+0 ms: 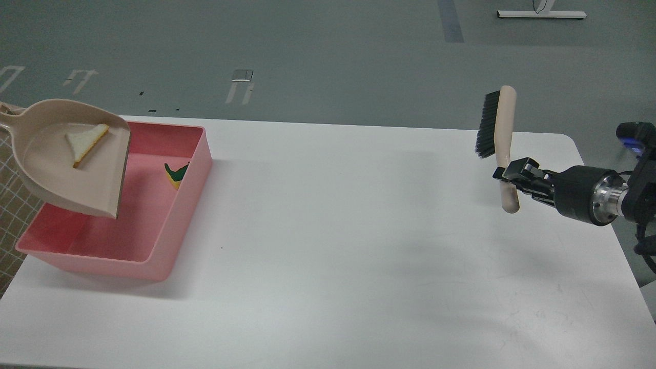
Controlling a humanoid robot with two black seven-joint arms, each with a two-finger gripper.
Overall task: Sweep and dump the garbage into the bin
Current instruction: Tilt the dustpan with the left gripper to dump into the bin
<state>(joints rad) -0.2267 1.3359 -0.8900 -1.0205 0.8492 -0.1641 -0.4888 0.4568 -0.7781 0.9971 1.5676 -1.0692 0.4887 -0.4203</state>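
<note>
The beige dustpan (61, 174) hangs tilted over the left part of the pink bin (169, 205) at the table's left. The white bread piece (84, 142) with brown crust still lies in the dustpan. The yellow sponge chunk (176, 174) with green backing lies inside the bin against its right wall. The dustpan's handle runs off the left edge, and my left gripper is out of view. My right gripper (512, 177) is shut on the handle of a beige brush (499, 138) with black bristles, held upright above the table's right side.
The white table (338, 230) spreads between the bin and the brush. A checked cloth (10, 205) shows at the left edge. The table's right edge lies under my right arm (589, 195).
</note>
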